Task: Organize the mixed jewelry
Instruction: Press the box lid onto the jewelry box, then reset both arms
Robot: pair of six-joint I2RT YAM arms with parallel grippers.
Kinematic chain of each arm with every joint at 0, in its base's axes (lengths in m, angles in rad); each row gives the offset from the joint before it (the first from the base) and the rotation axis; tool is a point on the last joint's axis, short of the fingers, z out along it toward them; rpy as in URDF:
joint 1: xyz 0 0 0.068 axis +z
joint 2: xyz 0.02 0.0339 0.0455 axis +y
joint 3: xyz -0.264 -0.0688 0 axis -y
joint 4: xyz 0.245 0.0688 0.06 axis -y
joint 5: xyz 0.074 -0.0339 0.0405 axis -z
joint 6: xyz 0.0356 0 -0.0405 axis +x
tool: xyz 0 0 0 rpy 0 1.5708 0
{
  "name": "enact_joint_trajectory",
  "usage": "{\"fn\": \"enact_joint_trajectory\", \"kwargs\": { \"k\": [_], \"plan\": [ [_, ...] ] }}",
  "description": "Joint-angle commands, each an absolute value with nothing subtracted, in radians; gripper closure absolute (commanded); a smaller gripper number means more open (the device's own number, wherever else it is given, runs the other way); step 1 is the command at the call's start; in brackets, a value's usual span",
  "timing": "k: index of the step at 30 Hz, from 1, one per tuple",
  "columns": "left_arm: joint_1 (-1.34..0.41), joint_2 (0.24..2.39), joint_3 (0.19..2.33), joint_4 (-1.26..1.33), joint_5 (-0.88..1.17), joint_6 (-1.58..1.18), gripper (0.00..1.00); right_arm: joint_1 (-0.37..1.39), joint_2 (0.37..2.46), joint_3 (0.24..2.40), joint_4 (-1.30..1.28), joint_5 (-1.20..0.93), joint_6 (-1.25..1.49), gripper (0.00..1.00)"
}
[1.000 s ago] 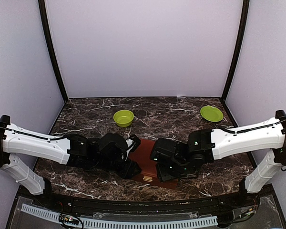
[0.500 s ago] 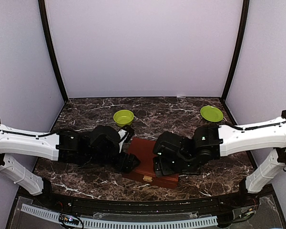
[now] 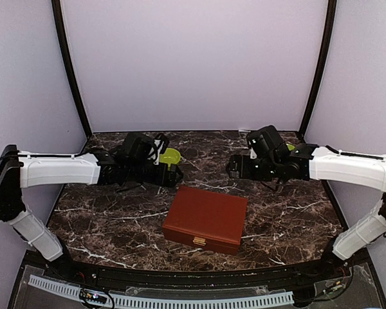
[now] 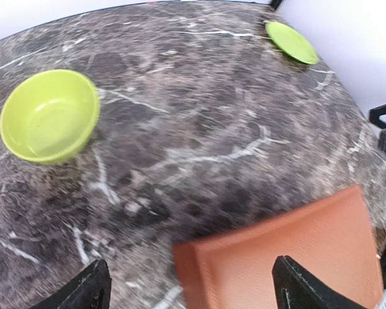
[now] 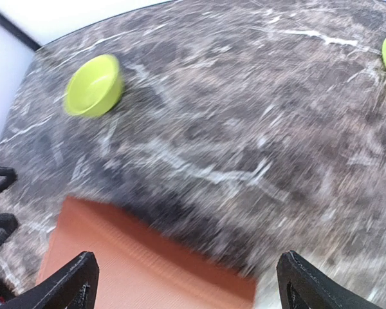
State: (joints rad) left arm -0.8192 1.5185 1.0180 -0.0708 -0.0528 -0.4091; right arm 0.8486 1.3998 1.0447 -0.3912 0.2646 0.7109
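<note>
Both arms are drawing back from the closed red-brown rectangular box (image 3: 206, 219), lying nearward midway between left end effector (image 3: 172, 172) and right end effector (image 3: 235, 168), long axis crosswise. Left wrist: fingers (image 4: 90, 293) are gaping wide, empty. Right wrist: likewise; mixed jewelry is showing nowhere, presumably boxed.

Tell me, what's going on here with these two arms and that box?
Right now neither arm is handling anything. The left fingers and right fingers stand open and empty, hovering over the table on either side of a closed red-brown box. A green bowl and green plate sit at the back, both looking empty. No jewelry is in view.
</note>
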Motion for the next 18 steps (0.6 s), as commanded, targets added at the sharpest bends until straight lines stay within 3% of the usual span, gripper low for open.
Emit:
{"fn": "enact_joint_trajectory", "kwargs": {
  "k": [1,9,18],
  "plan": [
    [-0.68,1.587,1.049,0.019,-0.003,-0.321,0.1,0.692,1.449,1.019,-0.193,0.184,0.535,0.02],
    [-0.341,1.541,0.904,0.168,0.087,-0.264,0.09,0.337,1.441,0.911,-0.01,0.077,0.382,0.02],
    [-0.008,1.28,0.601,0.398,0.07,-0.235,0.08,-0.043,1.277,0.659,0.269,0.06,0.361,0.02]
  ]
}}
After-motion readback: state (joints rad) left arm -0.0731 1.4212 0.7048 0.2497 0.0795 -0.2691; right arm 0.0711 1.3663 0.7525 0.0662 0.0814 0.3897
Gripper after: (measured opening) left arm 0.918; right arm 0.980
